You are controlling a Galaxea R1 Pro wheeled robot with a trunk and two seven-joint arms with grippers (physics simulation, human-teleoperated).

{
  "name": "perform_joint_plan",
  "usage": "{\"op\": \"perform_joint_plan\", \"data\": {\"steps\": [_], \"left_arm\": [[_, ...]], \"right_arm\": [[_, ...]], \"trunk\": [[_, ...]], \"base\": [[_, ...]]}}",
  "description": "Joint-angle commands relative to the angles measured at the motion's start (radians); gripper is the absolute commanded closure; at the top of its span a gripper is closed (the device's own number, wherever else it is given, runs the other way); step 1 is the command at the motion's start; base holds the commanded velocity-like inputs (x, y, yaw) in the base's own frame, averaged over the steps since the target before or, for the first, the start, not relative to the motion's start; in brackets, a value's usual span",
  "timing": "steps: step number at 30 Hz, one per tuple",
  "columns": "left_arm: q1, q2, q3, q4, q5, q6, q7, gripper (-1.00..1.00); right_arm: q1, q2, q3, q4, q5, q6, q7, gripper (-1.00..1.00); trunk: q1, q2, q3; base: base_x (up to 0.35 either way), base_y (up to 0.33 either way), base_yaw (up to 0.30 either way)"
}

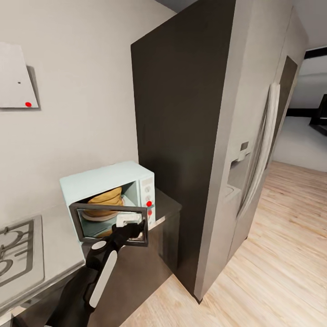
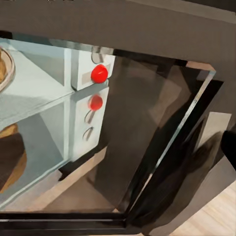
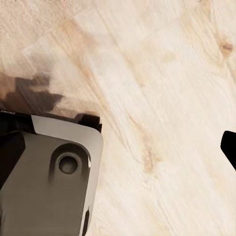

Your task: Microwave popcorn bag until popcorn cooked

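Head view: popcorn bag (image 1: pixel 107 200) already sits inside the microwave (image 1: pixel 97 180), on the round turntable (image 1: pixel 102 216), so fetching and loading look done. Microwave stands on the countertop (image 1: pixel 54 236) beside a tall dark cabinet (image 1: pixel 181 136) and fridge (image 1: pixel 259 150). Door (image 1: pixel 109 223) is partly open, not latched. Left gripper (image 1: pixel 128 222) is at the door's right side, likely pushing it; can't tell if its fingers are parted or closed. Left wrist view shows the glass door ajar and 1 red button (image 2: pixel 99 73) on the control panel. Right wrist view looks at wood floor (image 3: pixel 162 98); right pincer's state can't be told. Left to do: close door, start heating. Popcorn itself not visible.
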Motion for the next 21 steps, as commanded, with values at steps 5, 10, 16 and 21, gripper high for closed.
{"op": "perform_joint_plan", "data": {"steps": [5,10,16,21], "left_arm": [[-0.001,0.000,-0.002,0.000,0.010,0.004,0.006,-1.00],[-0.001,0.000,-0.002,0.001,0.010,0.004,0.006,-1.00],[-0.001,0.001,-0.001,0.000,0.010,0.004,0.008,-1.00],[-0.001,0.000,0.002,-0.002,0.009,0.005,0.010,-1.00]], "right_arm": [[-0.001,-0.002,-0.008,0.002,0.006,0.004,0.002,-1.00],[-0.001,-0.002,-0.008,0.002,0.006,0.004,0.001,-1.00],[-0.001,-0.002,-0.008,0.002,0.007,0.003,-0.015,-1.00],[-0.001,-0.002,-0.008,0.002,0.007,0.003,-0.016,-1.00]], "trunk": [[0.001,-0.002,-0.002],[0.001,-0.002,-0.002],[0.001,-0.002,-0.002],[0.001,-0.002,-0.002]], "base": [[0.146,0.000,0.000],[0.196,0.000,0.000],[0.199,0.000,0.000],[0.199,0.000,0.000]]}}
